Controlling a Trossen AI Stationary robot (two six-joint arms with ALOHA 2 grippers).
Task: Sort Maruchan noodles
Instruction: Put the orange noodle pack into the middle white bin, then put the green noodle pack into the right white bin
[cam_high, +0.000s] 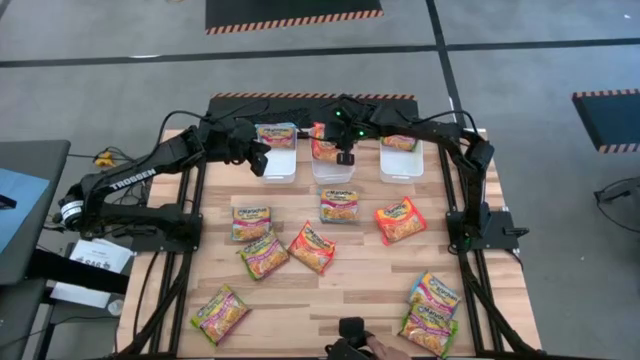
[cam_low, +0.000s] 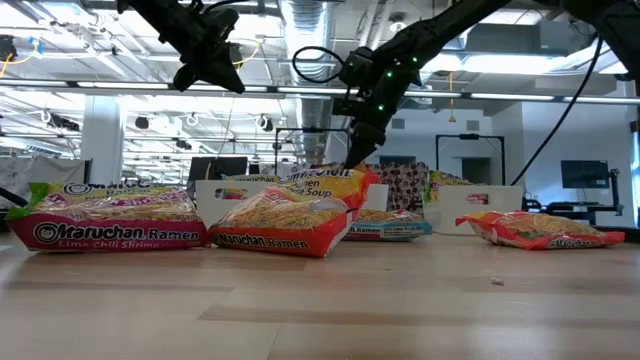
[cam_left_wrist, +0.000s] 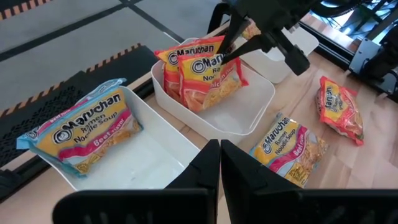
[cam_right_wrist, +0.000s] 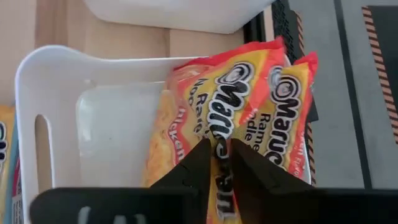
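Three white bins stand along the table's far edge. The middle bin (cam_right_wrist: 31, 93) holds two orange-red Maruchan noodles packets standing on edge, one (cam_right_wrist: 211, 118) leaning on the other (cam_right_wrist: 289, 112). My right gripper (cam_right_wrist: 221, 152) (cam_high: 345, 155) hangs over that bin, slanting down, its fingers slightly apart astride the nearer packet's upper edge. The left bin (cam_left_wrist: 155, 149) holds a blue-and-pink packet (cam_left_wrist: 81, 127) leaning on its wall. My left gripper (cam_left_wrist: 219, 155) (cam_high: 262, 160) hovers shut by the left bin, holding nothing. Several packets, among them (cam_high: 311, 247), lie flat on the table. My right gripper's fingers (cam_right_wrist: 196, 165) stand on either side of the nearer orange-red packet's upper edge (cam_right_wrist: 219, 134), coming from above at a slant. I cannot tell whether they touch it. The packet stands on edge in the middle bin, leaning against the second packet.
The right bin (cam_high: 400, 172) holds one packet (cam_high: 399, 143). Loose packets lie mid-table (cam_high: 339, 205) (cam_high: 400, 220) (cam_high: 251, 222) (cam_high: 264, 254), near left (cam_high: 221, 312) and near right (cam_high: 433, 293) (cam_high: 428, 328). A dark device (cam_high: 350, 332) sits at the near edge. Bare wood lies between the packet groups.
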